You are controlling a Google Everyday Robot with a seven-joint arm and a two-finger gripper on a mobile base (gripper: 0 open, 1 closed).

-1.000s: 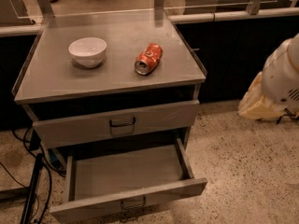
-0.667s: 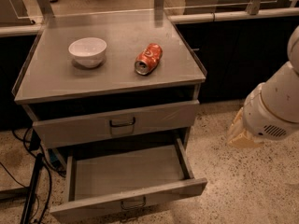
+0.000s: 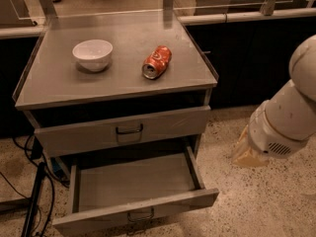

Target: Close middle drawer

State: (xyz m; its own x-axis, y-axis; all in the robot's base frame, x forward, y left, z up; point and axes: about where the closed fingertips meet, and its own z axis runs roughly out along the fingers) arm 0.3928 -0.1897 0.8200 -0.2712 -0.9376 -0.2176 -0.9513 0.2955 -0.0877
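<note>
Drawer [image 3: 133,184] pulled out, left-below gripper [image 3: 245,153] | gripper hangs apart at its right, likely lining up a push | grip: cannot tell

The middle drawer [image 3: 136,186] juts far out over the speckled floor [image 3: 266,206], its front blocking the way in low before the cabinet [image 3: 118,95]. The top drawer [image 3: 123,130] is shut. To the right the floor lies open, where the gripper [image 3: 245,153] hangs well apart from the drawer's corner. On the left, cables [image 3: 29,191] crowd the floor.
</note>
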